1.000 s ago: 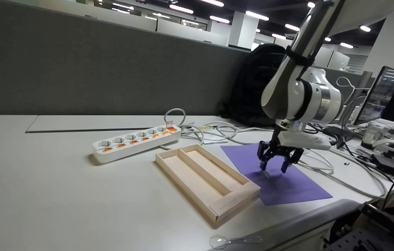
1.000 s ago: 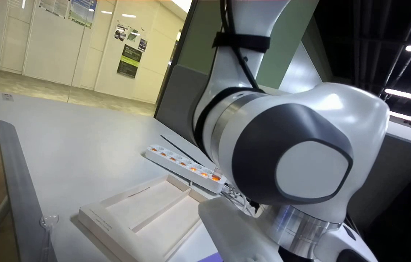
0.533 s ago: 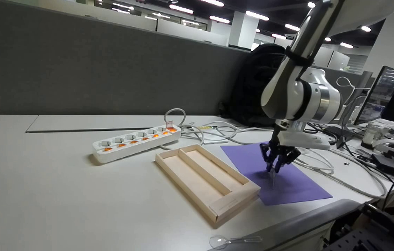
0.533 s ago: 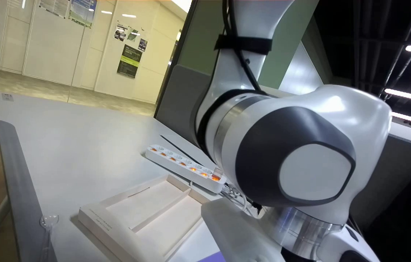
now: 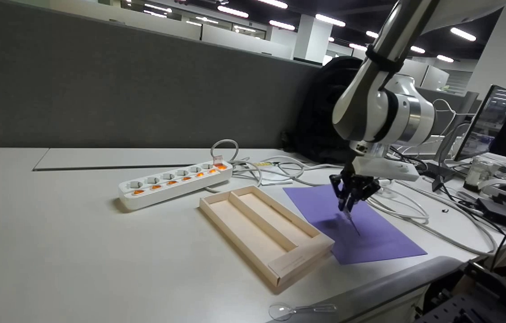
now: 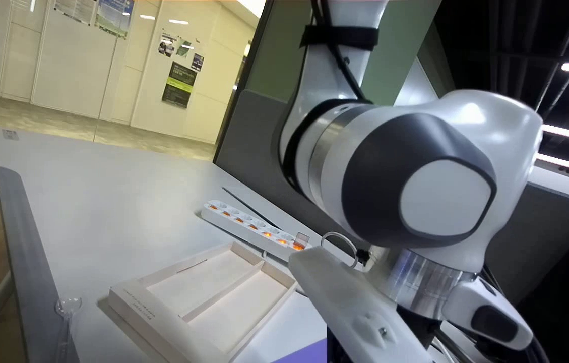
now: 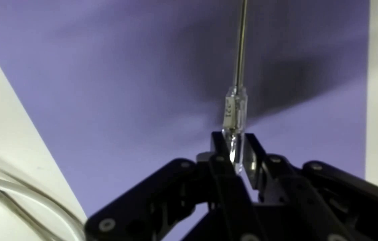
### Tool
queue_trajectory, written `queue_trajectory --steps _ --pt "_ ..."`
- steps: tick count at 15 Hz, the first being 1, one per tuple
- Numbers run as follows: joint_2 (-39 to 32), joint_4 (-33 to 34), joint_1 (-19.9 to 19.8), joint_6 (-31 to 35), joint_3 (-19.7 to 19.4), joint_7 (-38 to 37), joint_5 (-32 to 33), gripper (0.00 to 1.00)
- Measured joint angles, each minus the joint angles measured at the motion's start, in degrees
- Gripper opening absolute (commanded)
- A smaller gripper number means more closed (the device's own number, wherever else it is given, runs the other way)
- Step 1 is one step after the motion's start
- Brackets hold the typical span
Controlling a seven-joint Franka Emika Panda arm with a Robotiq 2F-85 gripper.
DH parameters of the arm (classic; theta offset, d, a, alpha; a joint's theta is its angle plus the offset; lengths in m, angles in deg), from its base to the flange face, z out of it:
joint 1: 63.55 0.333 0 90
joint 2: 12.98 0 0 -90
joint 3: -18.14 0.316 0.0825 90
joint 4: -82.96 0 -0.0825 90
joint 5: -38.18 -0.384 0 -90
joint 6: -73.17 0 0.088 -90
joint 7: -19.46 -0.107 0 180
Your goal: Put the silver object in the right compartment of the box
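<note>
Wrist view: we look past the hand (image 7: 235, 150), its fingers (image 7: 218, 142) pinching the clear handle (image 7: 236, 110) of the silver object (image 7: 238, 80); the rod runs straight ahead, away from the hand, over a purple sheet (image 7: 118, 87).
Silver object: in an exterior view it slants beneath the hand, tip lowest and pointing toward the near edge of the surface (image 5: 100, 260) — whether that tip touches the sheet we cannot tell.
Box (image 5: 302, 262): shallow, light wood, just beside the sheet, to the hand's left in that picture.
Right compartment (image 5: 275, 216): the long slot nearer the hand in both exterior views; the object is not yet in it.
Divider (image 5: 262, 222): it runs from far left to near right; the rod leans broadly the same way, only steeper.
Next move, as we judge it: carry leftward over the slot's outer wall, then lay the rod flatter along the slot — that low tip could catch the wall.
</note>
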Motion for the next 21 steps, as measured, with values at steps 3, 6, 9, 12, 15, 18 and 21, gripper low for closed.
queue_trajectory --steps 3,6,9,12,15,18,21 --pt "3.56 0.23 3.52 -6.55 -0.46 -1.15 1.16 0.04" --pt "5.6 0.47 6.66 -11.49 0.73 -2.01 1.15 0.04" --pt "5.5 0.48 9.34 -12.39 2.39 -3.0 1.15 0.04" --pt "4.21 0.46 11.54 -12.3 4.1 -3.13 1.15 0.04" --pt "2.05 0.47 13.33 -11.93 5.42 -3.13 1.18 0.04" --pt "0.13 0.49 14.86 -10.87 5.8 -3.15 1.77 0.04" --pt "-0.18 0.65 15.18 -10.63 5.8 -3.15 2.43 0.43"
